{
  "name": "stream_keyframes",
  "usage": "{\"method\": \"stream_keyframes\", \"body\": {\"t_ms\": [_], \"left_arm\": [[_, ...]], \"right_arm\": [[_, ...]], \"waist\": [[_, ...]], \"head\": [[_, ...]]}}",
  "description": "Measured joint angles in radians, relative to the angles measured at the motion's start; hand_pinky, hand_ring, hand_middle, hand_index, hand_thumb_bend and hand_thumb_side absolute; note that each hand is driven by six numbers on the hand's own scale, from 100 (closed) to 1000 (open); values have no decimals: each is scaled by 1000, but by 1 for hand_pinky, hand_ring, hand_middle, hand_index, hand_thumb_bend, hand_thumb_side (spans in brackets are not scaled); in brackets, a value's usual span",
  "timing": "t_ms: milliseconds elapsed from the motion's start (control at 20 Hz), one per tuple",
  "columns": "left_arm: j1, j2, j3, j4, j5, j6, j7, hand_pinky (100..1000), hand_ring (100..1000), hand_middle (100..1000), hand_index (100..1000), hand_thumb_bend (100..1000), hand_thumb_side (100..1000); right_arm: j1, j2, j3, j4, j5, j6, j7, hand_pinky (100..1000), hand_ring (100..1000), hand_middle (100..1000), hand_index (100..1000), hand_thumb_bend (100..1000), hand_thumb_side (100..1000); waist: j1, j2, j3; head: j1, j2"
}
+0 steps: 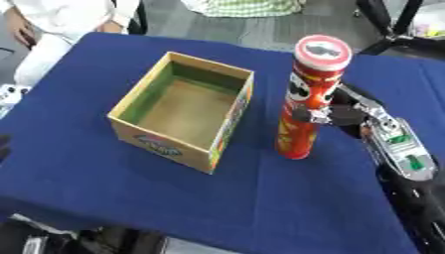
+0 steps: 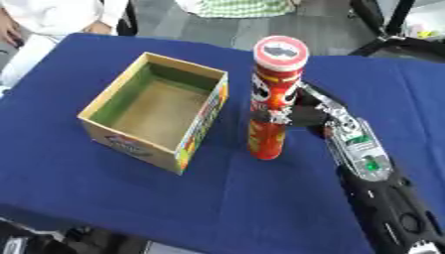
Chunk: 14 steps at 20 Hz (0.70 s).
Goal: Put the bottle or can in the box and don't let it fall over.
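Note:
A tall red chip can (image 1: 309, 99) with a red and white lid stands upright on the blue tablecloth, just right of the box. My right hand (image 1: 340, 113) reaches in from the right and its fingers curl round the can's middle. The open cardboard box (image 1: 228, 115), green inside with a brown floor, sits left of the can with nothing in it. My left hand's fingertips just show at the left edge of the left eye's view.
The blue cloth covers the table (image 1: 287, 208) to its edges. People sit past the far edge, and black stands rise at the far right. White equipment (image 1: 9, 94) lies off the table's left side.

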Motion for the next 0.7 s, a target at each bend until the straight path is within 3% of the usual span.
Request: {"method": "stream_keyframes", "body": {"t_ms": [250,450,700], "left_arm": [[0,0,-4,0,0,1,0,969,927,916,917,112,740],[0,0,-5,0,0,1,-1,968,927,916,917,110,739],[0,0,-5,1,0,2,-2,968,928,916,917,108,736]], "right_arm": [[1,9,5,-6,-14,23,-29,873,959,959,516,696,105],[2,14,11,-17,-38,36,-42,874,960,952,420,629,100],[2,23,12,-27,-52,44,-48,873,954,947,368,584,100]], "waist": [[0,0,0],[0,0,0],[0,0,-1]], "head": [[0,0],[0,0],[0,0]]}}
